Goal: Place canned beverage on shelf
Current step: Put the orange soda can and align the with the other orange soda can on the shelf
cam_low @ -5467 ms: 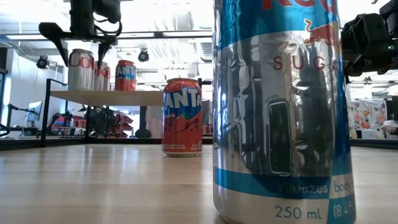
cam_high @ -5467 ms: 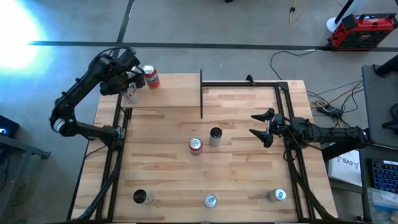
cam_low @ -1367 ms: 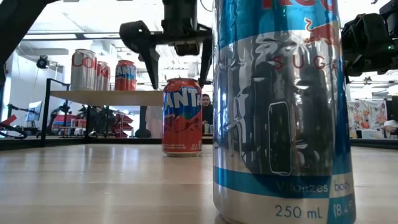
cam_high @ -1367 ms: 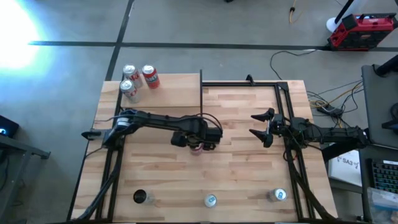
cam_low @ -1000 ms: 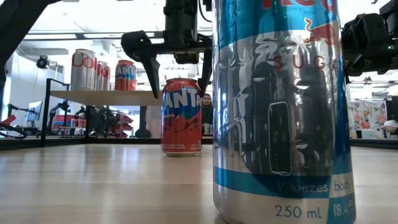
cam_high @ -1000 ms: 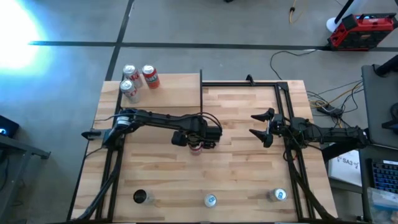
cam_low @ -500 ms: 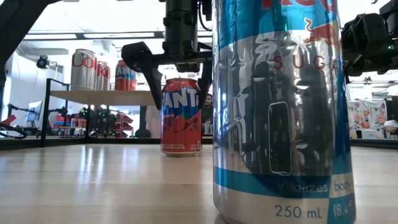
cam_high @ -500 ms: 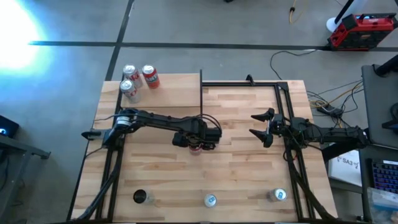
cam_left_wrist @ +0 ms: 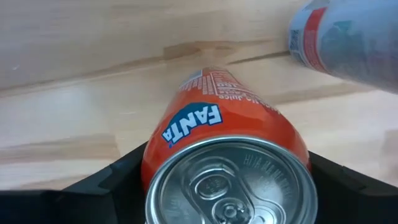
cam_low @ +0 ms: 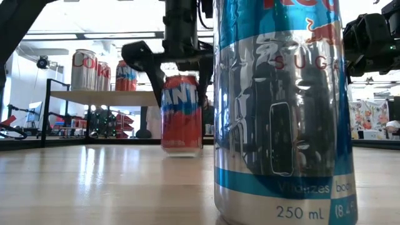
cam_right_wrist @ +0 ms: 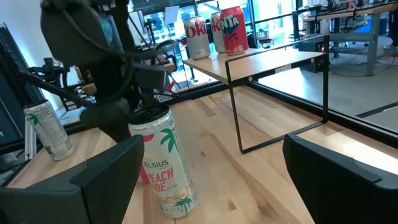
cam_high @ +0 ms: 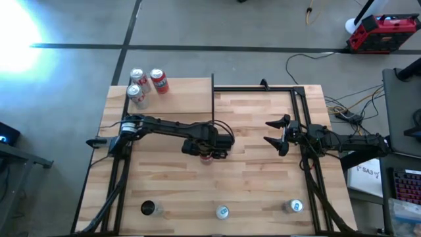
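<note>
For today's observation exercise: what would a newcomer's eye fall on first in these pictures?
The left gripper at the table's middle, its fingers either side of an orange Fanta can. Next, the huge blue and silver can right in front of the low camera. Then three cans standing together on the pale shelf at the far left corner, while the right gripper waits open at the right.

Both arms are dark, near-black, built of slim tubular links with bulkier rounded joint housings. The left arm [cam_high: 161, 126] carries a pale silvery collar near its base, and the right arm [cam_high: 348, 141] trails thin cables at its base end. Each ends in two matte black, tapering, angular fingers [cam_right_wrist: 106, 180]
</note>
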`<state>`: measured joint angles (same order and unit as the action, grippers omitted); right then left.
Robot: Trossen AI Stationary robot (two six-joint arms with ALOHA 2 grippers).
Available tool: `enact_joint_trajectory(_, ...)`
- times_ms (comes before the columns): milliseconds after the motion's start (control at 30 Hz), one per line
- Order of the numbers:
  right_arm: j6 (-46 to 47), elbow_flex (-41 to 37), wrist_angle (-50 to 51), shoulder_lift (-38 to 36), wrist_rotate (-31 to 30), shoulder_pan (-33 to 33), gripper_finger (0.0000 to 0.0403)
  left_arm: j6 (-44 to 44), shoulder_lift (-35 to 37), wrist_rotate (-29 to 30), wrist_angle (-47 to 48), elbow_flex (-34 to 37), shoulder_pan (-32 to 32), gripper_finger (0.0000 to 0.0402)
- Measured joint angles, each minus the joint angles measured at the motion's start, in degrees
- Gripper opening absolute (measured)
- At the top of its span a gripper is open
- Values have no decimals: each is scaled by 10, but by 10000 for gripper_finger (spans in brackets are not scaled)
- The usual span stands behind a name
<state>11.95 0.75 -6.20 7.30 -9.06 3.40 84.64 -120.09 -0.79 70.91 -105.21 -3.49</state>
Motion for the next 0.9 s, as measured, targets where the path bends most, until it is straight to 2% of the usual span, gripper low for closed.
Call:
enact_joint_trajectory(367, 0, 0, 0, 0, 0, 0, 368, 14, 92, -14, 86, 0, 0, 285)
enact_joint_trajectory(800, 0, 0, 0, 0, 0, 0, 368, 22, 212, 84, 194, -1, 21, 285)
enact_joint_trajectory(900, 0, 0, 0, 0, 0, 0, 368, 0, 238, 100, 188, 10, 36, 285)
